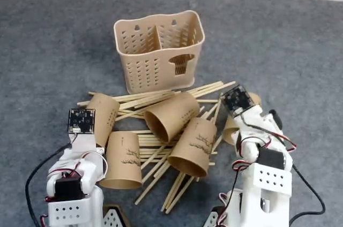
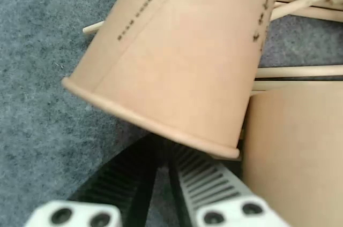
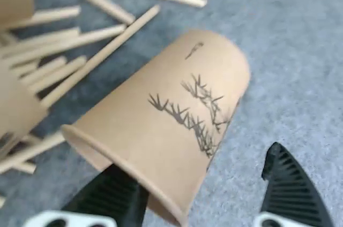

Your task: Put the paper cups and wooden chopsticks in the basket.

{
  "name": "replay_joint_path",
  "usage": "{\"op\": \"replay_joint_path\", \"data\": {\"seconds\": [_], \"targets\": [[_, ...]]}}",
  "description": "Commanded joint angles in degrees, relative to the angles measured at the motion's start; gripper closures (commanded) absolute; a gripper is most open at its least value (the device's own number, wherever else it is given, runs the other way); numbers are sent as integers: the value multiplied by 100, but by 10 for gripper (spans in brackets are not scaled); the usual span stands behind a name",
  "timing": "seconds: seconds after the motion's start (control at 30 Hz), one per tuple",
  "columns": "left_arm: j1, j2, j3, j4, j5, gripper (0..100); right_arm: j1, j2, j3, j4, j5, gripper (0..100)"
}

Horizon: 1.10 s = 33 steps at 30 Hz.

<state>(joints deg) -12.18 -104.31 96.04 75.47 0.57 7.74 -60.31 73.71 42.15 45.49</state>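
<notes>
Centring is seemingly mattering most as the right tool (image 3: 194,158), gaping wide, is straddling the brown branch-printed paper cup (image 3: 161,114) lying sideways at 4 o'clock among the pale wooden chopsticks (image 1: 140,97), the beige slotted plastic basket (image 1: 144,72) standing at 12 o'clock.

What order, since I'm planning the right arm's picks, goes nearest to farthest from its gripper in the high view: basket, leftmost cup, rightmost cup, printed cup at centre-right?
1. Rightmost cup, at the right gripper.
2. Printed cup, centre-right.
3. Basket, at the back.
4. Leftmost cup, far left.
</notes>
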Motion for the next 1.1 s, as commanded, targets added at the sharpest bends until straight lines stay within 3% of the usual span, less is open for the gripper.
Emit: {"op": "replay_joint_path", "data": {"seconds": [0.0,0.07,0.33,0.53,0.9,1.07], "targets": [[92,-31,110,26,-26,993,-110,-119,-57,-224,-281,703],[92,-31,110,26,-26,993,-119,-119,-57,-224,-308,730],[92,-31,110,26,-26,993,-4,-119,-119,-207,-580,990],[92,-31,110,26,-26,993,198,-92,-629,-163,-1424,993],[92,-31,110,26,-26,993,163,-92,-2738,1596,-2585,993],[92,-31,110,26,-26,993,40,-84,-3670,1824,-3112,993]]}}
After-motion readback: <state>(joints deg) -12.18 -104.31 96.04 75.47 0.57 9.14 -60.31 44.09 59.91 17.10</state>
